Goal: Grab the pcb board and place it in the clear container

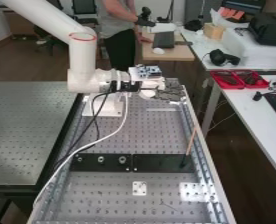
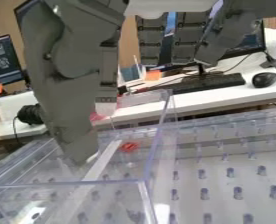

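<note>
Item: one hand (image 1: 167, 92), dark grey, near the far end of the desk (image 1: 109, 202), toward the right edge in the high view. Condition: spread wide, thumb and fingers apart, no held object discernible.

Item: one clear container (image 2: 63, 186), beneath and beside the hand, near the desk's far end; thumb close to its walls.

Item: the pcb board; whereabouts cannot be told. A small red piece (image 2: 129, 147) appears through the clear walls, nature uncertain.

Item: two black plates (image 1: 163, 163), end to end across the desk's middle; stick (image 1: 190, 140), leaning near the right edge.

Item: one pale plate (image 1: 139, 188), flat, toward the near edge.

Handling note, by judgement: the step in hand looks like working over the container, grasping or just clear of release. Best done slowly and vertically, fingertips kept off the rims; a sideways brush could shift the light box.

Markings: none legible.
</note>
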Available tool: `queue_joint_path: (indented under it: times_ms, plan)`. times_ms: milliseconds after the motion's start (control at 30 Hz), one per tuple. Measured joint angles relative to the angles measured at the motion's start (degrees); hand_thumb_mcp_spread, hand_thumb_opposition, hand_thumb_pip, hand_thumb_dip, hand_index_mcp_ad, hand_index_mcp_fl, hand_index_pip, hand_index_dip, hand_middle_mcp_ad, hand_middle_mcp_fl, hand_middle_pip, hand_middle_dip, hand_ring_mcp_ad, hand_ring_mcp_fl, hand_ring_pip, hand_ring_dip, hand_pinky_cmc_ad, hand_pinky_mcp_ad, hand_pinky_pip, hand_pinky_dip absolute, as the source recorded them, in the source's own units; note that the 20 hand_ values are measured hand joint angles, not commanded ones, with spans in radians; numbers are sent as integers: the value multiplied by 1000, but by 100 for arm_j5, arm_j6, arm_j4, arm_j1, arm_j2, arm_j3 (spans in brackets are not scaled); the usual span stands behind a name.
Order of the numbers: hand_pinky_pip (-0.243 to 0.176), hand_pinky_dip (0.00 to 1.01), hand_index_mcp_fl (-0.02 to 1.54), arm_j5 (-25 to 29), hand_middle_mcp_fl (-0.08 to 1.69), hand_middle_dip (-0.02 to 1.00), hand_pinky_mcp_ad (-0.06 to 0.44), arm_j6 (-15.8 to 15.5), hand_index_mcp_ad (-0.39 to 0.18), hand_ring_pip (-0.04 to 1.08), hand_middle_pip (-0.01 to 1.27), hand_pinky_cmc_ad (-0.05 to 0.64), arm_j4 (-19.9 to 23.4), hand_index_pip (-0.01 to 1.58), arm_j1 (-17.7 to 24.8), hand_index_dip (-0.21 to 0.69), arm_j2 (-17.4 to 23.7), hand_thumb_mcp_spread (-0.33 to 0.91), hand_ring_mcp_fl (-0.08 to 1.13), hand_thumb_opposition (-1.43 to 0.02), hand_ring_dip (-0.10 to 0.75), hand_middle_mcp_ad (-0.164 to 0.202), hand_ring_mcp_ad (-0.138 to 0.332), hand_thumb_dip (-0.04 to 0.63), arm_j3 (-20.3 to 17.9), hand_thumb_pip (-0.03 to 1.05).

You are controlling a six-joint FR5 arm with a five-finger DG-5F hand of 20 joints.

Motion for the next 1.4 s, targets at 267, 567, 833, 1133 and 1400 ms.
queue_joint_path:
  times_ms: [267, 567, 833, 1133, 1400]
  plan:
    - [-91, 182, 87, 23, 9, 124, 115, 84, -190, 82, 136, 326, 167, 1066, -36, 257, 149, 581, 21, -852, 0, 61, 127, 253, -96, 396]
    - [-91, 182, 96, 96, 9, 124, 115, 126, -190, 86, 136, 325, 271, 1045, -249, 257, 988, 576, 16, -852, 0, 58, 131, 253, -470, 396]
    - [-91, 182, 120, 368, 10, 124, 115, 104, -176, 86, 136, 328, -23, 923, -585, 260, 1852, 576, 17, -834, 0, 61, 131, 253, -805, 396]
    - [-91, 182, 138, 815, 10, 124, 117, -146, -176, 82, 136, 319, -547, 853, -915, 284, 2546, 567, 7, -836, 0, 61, 134, 251, -1005, 391]
    - [-91, 182, 169, 776, 10, 124, 117, -336, -176, 86, 136, 319, -787, 724, -922, 302, 2662, 560, 9, -822, 5, 61, 131, 253, -915, 374]
